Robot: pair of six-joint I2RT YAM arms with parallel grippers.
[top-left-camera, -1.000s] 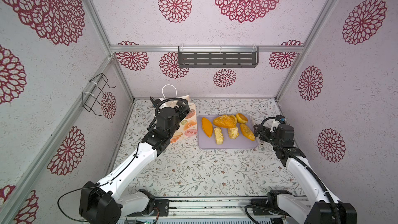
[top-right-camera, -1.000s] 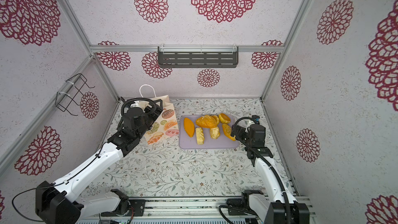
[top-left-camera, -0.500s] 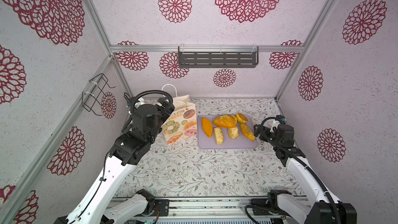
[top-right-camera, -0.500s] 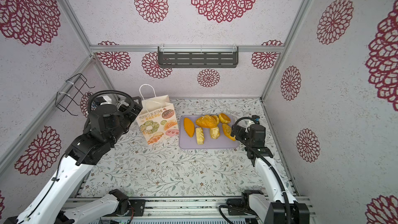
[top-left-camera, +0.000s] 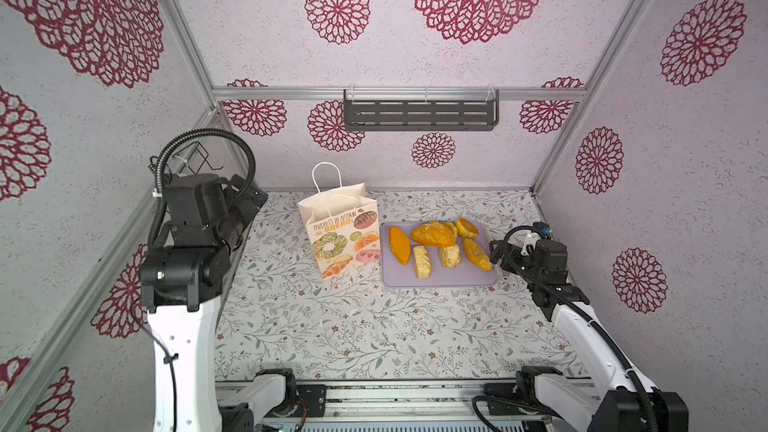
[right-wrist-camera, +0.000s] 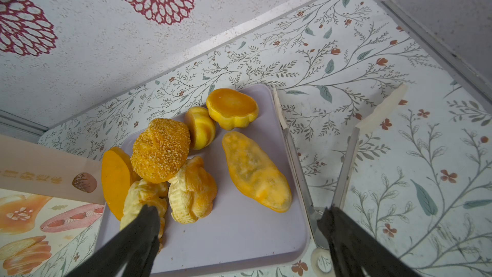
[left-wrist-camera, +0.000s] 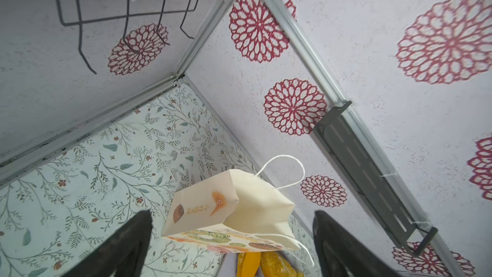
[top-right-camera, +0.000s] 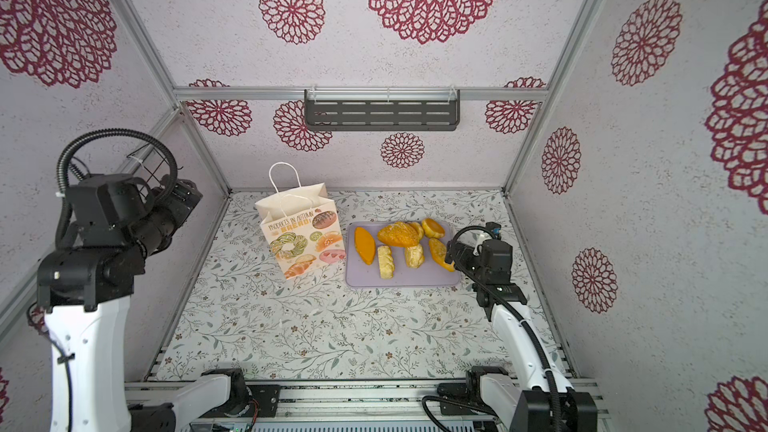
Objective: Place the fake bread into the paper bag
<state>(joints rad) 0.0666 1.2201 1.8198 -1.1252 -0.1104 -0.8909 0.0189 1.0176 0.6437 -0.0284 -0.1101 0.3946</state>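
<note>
The paper bag (top-left-camera: pixel 338 234) (top-right-camera: pixel 299 238) stands upright on the floral table, its white handles up, just left of a lilac tray (top-left-camera: pixel 440 280). Several pieces of fake bread lie on that tray: an orange oval loaf (top-left-camera: pixel 400 245), a seeded loaf (right-wrist-camera: pixel 159 150), a long yellow one (right-wrist-camera: pixel 255 171) and smaller buns. My left gripper (top-left-camera: pixel 247 197) (left-wrist-camera: pixel 231 214) is raised near the left wall, open and empty, looking at the bag (left-wrist-camera: pixel 231 209) from a distance. My right gripper (top-left-camera: pixel 496 253) (right-wrist-camera: pixel 238 210) hovers open at the tray's right edge, holding nothing.
Metal tongs (right-wrist-camera: pixel 346 155) with white tips lie on the table beside the tray's right edge. A dark slotted shelf (top-left-camera: pixel 419 114) hangs on the back wall and a wire rack (left-wrist-camera: pixel 125 9) on the left wall. Walls enclose three sides.
My left arm has drawn back from the bag, to the left and upward, leaving the bag standing on its own. The right arm has stayed put.
</note>
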